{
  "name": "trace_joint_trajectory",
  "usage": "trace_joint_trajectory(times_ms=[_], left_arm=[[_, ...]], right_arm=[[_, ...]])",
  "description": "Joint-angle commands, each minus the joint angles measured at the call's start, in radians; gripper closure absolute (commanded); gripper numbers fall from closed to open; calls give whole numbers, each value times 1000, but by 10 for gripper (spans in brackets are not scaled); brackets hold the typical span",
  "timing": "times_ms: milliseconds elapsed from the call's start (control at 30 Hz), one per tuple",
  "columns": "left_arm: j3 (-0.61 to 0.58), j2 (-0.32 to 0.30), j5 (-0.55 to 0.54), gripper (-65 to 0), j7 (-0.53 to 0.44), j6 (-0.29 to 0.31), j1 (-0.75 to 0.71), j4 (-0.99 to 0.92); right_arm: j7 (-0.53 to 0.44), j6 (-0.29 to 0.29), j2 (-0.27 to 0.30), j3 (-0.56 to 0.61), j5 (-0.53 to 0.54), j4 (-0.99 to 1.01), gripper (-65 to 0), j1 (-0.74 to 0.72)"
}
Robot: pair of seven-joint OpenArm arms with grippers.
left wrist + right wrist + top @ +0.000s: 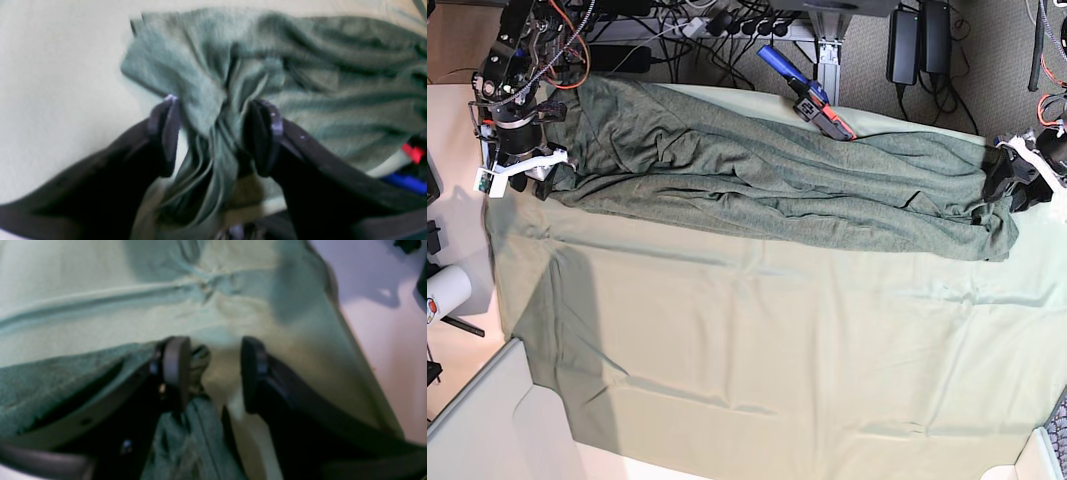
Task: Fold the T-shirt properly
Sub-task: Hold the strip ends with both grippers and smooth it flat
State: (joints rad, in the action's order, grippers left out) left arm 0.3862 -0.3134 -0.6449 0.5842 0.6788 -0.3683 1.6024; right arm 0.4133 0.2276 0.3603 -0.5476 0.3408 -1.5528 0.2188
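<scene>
A pale green table cloth (757, 350) is covering the work surface, with cables and power bricks (905, 40) lying on the floor beyond its far edge. The T-shirt (767, 180) is stretching in a long wrinkled band across the far part of the cloth, a blue-and-red tool (807, 95) resting just behind it. The left gripper (220, 133) is pinching a bunched fold at one end of the shirt, while the right gripper (213, 373) is standing with jaws apart, cloth against one finger at the other end.
</scene>
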Motion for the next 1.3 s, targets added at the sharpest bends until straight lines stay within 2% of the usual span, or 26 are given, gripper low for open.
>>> trace_joint_trajectory(times_ms=[0, 133, 267, 333, 533, 800, 867, 933, 1000, 1033, 1067, 1133, 1200, 1233, 1267], left_arm=[[6, -23, -19, -365, -11, 2, 3, 17], [15, -48, -20, -366, -11, -2, 6, 17], [21, -49, -34, -419, -24, -2, 23, 17], [5, -48, -62, -419, -18, -2, 28, 17], [-56, -35, -16, -419, -31, -51, 76, -29], [-106, -33, -38, -419, -26, -50, 133, -126], [-117, -33, -51, -419, -26, -31, 132, -126], [-123, -32, -85, -418, -26, 19, 132, -126], [-124, -23, -127, -414, -25, 19, 132, -126], [-124, -15, -142, -385, -25, 19, 132, -126], [-124, -6, -149, -329, -24, 19, 132, -126], [-124, 15, -149, -165, -23, 19, 133, -126], [-124, 33, -139, -39, -28, 19, 133, -126], [-124, 39, -138, 0, -33, 19, 133, -126], [-124, 43, -137, 0, -36, 19, 133, -126]], right_arm=[[-19, -3, 19, -9, 7, -14, -257, -5], [-19, -3, 19, -9, 7, -14, -257, -5], [-19, -3, 19, -9, 8, -14, -257, -5], [-19, -3, 19, -9, 7, -14, -257, -5], [-15, -3, 19, -9, 7, -14, -257, -5], [-12, -3, 19, -9, 7, -14, -257, -5], [-12, -3, 19, -9, 7, -14, -257, -5], [-12, -3, 19, -9, 7, -14, -257, -5], [-12, -3, 19, -9, 7, -14, -257, -5], [-12, -3, 19, -9, 7, -14, -257, -5], [-12, -3, 19, -9, 7, -14, -257, -5], [-12, -3, 19, -9, 7, -14, -257, -5], [-12, -3, 19, -9, 7, -14, -257, -5], [-12, -3, 19, -9, 7, -14, -257, -5], [-12, -3, 19, -9, 7, -14, -257, -5]])
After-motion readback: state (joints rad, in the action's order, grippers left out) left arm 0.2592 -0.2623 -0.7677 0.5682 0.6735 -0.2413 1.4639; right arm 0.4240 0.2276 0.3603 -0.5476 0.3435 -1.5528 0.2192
